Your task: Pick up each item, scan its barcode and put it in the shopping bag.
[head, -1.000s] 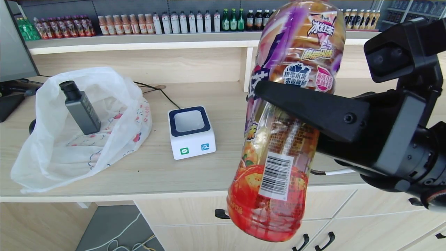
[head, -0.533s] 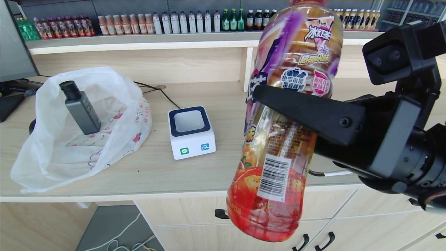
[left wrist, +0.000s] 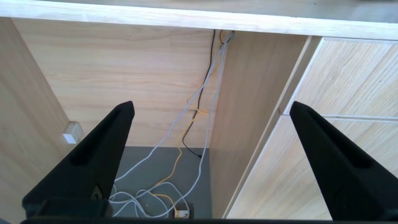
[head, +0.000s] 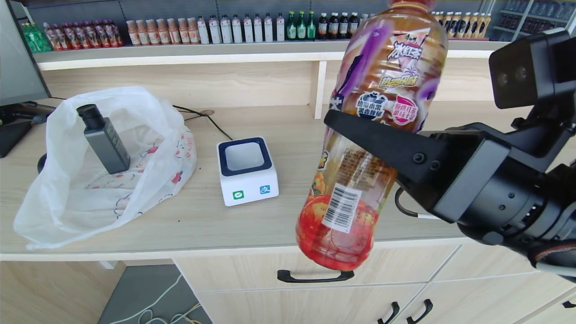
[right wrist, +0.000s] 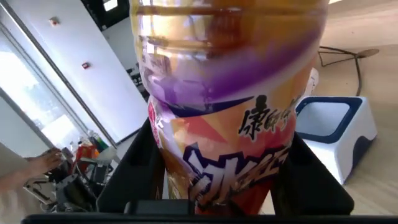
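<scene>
left gripper (left wrist: 208, 143) hangs wide open below the counter edge, idle. the shopping bag (head: 54, 211) sits on the left with a grey bottle (head: 103, 139) already inside. the scanner (head: 246, 175) waits mid-counter. on the right, the right gripper (head: 355, 135), clamped on the drink bottle (head: 391, 67), has just carried it farther out, base leaning toward the scanner. the barcode (head: 341, 208) faces away from the scanner window, so the scan looks yet to come.

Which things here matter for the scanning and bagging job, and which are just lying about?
Job: drink bottle, barcode scanner, shopping bag, grey bottle inside it.
Lying about: monitor, cables, shelved drinks.
</scene>
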{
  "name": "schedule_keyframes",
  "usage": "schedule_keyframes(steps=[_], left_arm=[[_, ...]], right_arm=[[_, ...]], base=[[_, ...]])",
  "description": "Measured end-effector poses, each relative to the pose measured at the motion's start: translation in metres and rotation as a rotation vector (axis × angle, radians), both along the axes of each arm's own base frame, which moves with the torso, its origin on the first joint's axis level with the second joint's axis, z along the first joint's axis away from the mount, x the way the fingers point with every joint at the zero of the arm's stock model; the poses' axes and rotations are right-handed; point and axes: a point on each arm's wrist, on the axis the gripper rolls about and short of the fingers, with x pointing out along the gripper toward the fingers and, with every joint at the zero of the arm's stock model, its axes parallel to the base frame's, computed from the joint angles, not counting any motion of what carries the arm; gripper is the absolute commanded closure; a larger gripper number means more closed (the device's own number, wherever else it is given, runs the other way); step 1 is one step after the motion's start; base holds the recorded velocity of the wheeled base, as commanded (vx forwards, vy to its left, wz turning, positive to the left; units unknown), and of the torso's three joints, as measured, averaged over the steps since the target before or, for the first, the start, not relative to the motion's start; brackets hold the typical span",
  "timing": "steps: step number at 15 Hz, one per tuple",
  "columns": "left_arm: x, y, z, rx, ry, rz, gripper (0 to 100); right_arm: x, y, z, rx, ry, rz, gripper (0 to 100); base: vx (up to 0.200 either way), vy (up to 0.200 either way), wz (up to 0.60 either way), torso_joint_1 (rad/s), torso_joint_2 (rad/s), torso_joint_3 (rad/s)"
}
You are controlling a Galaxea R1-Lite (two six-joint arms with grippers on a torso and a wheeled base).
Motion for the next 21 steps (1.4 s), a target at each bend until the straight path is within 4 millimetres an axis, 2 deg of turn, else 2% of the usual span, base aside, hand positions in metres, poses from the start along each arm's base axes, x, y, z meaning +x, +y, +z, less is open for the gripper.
schedule_keyframes(steps=[4, 10, 14, 18, 21], left_arm=[[0.000, 0.000, 0.000, 0.002, 0.000, -0.001, 0], [0.000, 0.000, 0.000, 0.001, 0.000, 0.000, 0], [0.000, 0.000, 0.000, 0.001, 0.000, 0.000, 0], [0.000, 0.000, 0.000, 0.001, 0.000, 0.000, 0], [0.000, 0.000, 0.000, 0.001, 0.000, 0.000, 0]], right_arm=[[-0.003, -0.010, -0.020, -0.130, -0.107, -0.248, 100], [0.004, -0.022, -0.022, -0.209, -0.153, -0.610, 100], [0.016, -0.027, -0.023, -0.249, -0.223, -0.711, 100], [0.045, -0.030, -0.017, -0.216, -0.277, -0.819, 100], [0.057, -0.025, -0.012, -0.193, -0.285, -0.832, 100]], base=[[0.000, 0.000, 0.00, 0.000, 0.00, 0.000], [0.000, 0.000, 0.00, 0.000, 0.00, 0.000], [0.000, 0.000, 0.00, 0.000, 0.00, 0.000], [-0.150, 0.000, 0.00, 0.005, 0.01, 0.001], [0.000, 0.000, 0.00, 0.000, 0.00, 0.000]])
